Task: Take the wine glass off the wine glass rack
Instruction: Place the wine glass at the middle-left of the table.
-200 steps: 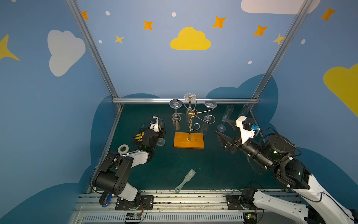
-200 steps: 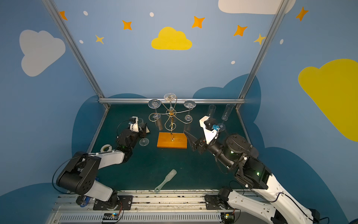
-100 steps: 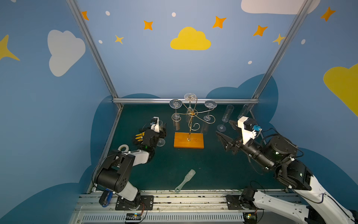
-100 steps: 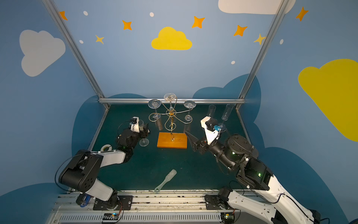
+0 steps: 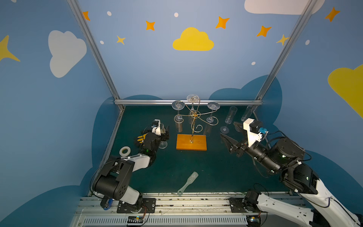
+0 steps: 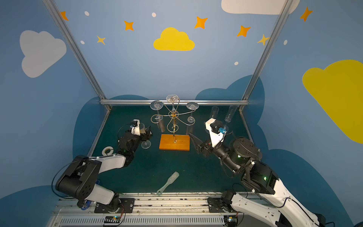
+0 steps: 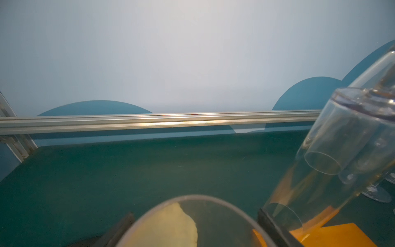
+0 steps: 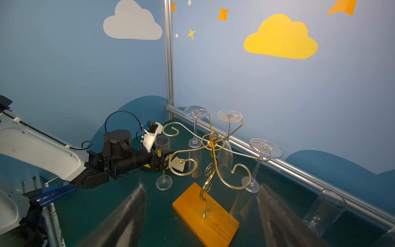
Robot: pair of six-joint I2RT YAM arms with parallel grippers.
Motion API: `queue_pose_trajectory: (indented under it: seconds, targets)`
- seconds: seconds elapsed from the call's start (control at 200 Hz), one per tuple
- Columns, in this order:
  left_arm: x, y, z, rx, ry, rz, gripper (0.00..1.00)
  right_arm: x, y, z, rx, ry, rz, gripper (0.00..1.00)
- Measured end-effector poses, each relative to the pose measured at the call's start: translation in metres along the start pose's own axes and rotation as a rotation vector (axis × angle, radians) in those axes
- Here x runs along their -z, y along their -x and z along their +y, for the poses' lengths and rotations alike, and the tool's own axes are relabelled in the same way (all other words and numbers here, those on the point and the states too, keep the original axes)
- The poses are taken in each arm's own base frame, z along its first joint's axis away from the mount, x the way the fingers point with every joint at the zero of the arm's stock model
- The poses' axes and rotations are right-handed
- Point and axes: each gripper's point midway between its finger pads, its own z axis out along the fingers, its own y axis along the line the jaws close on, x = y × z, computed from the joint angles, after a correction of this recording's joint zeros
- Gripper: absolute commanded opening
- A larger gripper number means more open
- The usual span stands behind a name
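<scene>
The wine glass rack [image 5: 191, 142] [image 6: 174, 142] [image 8: 205, 213], gold wire on an orange wooden base, stands mid-table. Three clear glasses hang upside down from its curls, feet up [image 5: 178, 105] [image 5: 192, 97] [image 5: 213, 105]. Another wine glass [image 5: 163, 145] [image 6: 146, 145] [image 8: 162, 145] stands upright on the table left of the rack. My left gripper [image 5: 164, 133] [image 6: 145, 131] [image 8: 163, 157] is open, one finger on each side of its bowl; the rim [image 7: 192, 198] shows at the bottom of the left wrist view. My right gripper [image 5: 230, 132] [image 6: 198, 135] [image 8: 201, 188] is open and empty, right of the rack and pointing at it.
Two tall glasses [image 5: 228, 118] [image 5: 248, 113] stand at the back right near the aluminium rail [image 5: 149, 101]. A tape roll [image 5: 125, 151] and a yellow glove [image 5: 142, 137] lie by my left arm. A clear plastic brush [image 5: 187, 183] lies near the front edge.
The left gripper's jaws have widened around the standing glass, which stays upright on the table. The right arm has barely shifted.
</scene>
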Motion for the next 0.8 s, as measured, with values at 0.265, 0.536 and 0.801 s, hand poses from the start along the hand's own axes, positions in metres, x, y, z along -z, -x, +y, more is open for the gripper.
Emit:
queue_pose_trajectory:
  seconds: [0.265,0.536,0.801]
  targets:
    - [0.017,0.017,0.003,0.011,0.012,-0.028,0.99,0.000,0.000,0.000,0.000,0.002,0.001,0.82]
    - [0.036,0.036,0.006,0.018,0.018,-0.058,0.99,-0.001,-0.001,0.002,-0.001,0.007,0.003,0.82]
    - [0.055,0.046,0.010,0.043,0.032,-0.064,0.99,-0.001,-0.001,0.002,-0.007,0.010,0.002,0.82]
